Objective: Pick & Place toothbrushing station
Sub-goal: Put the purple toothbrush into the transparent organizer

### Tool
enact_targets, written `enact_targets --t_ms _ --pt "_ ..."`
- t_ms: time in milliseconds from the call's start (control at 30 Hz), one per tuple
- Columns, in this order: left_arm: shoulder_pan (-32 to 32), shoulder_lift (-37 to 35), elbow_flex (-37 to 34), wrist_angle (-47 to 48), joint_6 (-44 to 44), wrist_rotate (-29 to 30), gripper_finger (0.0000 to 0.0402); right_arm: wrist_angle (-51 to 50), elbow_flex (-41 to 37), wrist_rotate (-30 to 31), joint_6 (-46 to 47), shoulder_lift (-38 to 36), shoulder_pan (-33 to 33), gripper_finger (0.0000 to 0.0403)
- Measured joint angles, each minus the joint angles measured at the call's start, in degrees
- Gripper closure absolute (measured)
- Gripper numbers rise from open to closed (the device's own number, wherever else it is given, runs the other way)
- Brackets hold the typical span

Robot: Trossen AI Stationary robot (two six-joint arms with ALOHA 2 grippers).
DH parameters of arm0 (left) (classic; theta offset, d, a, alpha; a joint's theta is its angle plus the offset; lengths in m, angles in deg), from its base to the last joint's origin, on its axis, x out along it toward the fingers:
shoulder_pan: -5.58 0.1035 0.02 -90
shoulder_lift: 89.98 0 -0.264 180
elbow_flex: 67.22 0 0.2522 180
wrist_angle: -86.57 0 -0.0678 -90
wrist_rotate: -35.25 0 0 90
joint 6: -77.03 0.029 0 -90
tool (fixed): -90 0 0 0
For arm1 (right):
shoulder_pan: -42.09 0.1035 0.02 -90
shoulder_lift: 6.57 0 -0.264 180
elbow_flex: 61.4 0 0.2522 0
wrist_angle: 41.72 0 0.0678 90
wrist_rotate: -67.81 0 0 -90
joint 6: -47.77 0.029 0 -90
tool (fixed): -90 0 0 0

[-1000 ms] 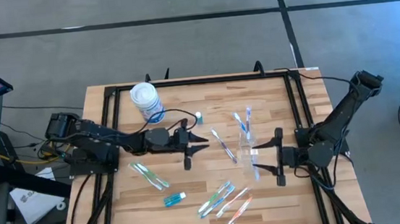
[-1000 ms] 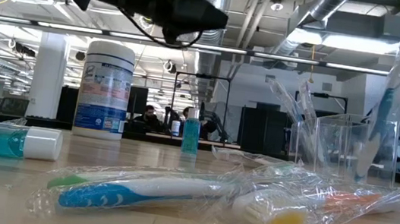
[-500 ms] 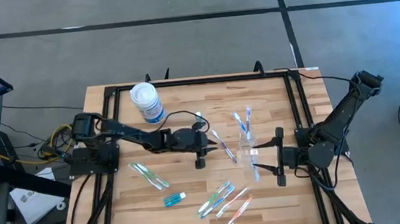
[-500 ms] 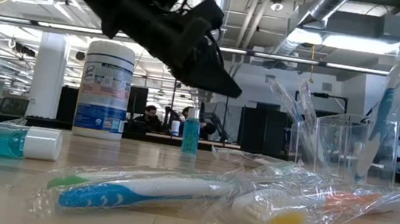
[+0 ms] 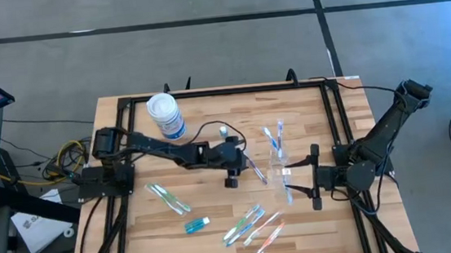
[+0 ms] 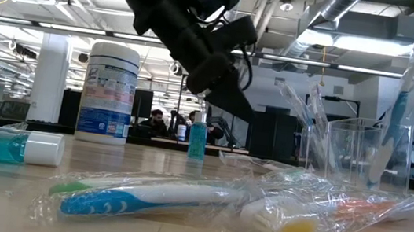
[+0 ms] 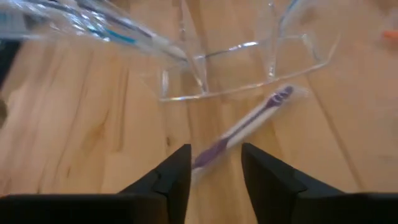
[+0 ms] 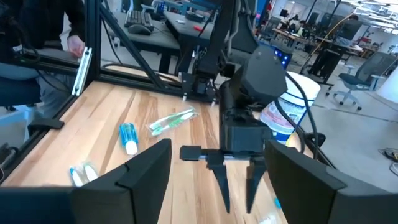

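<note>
Near edge of the table: a wrapped blue toothbrush (image 6: 142, 197) lies closest in the low view, beside a wrapped pink-orange toothbrush (image 6: 313, 218); more wrapped brushes (image 5: 250, 223) lie close together there in the high view.
Near left: a teal tube (image 5: 196, 224) lies flat on the wood, with a green toothbrush (image 5: 168, 197) just beyond it toward the left edge.
Left arm: stretched from the left edge across to the table's middle, wrist tilted downward.
Left gripper (image 5: 241, 159): released, fingers parted and holding nothing, poised over a purple toothbrush (image 7: 245, 126) that lies in its wrapper on the table (image 5: 315, 217); in the left wrist view the brush runs into the gap between the two fingers (image 7: 174, 177).
Clear cup (image 5: 279, 161): upright just past the purple toothbrush, toward the right edge, with toothbrushes standing in it.
Right arm: waiting at the right edge.
Right gripper (image 5: 315, 178): spread wide and empty, pointing in at the cup, apart from it.
Middle, farther back: a small teal tube (image 6: 198, 137) stands upright.
Far left corner: a white canister (image 5: 165, 115) with a blue label stands clear of the left arm.
Beyond the table: people sit at desks.
</note>
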Motion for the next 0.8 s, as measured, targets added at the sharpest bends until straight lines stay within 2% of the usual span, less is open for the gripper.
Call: enact_targets --t_ms 267,367,800 --pt "2.60 1.23 0.01 0.27 2.58 -0.30 0.0203 -0.20 0.00 -0.04 0.51 0.00 0.00 0.0155" --pt "3.71 2.90 0.26 -0.15 2.62 -2.45 0.0199 -0.19 0.00 -0.11 0.60 0.00 0.00 0.0155" --pt "5.39 5.31 0.26 -0.89 5.82 -3.01 0.0214 -1.22 0.00 -0.20 1.06 0.09 0.00 0.0155"
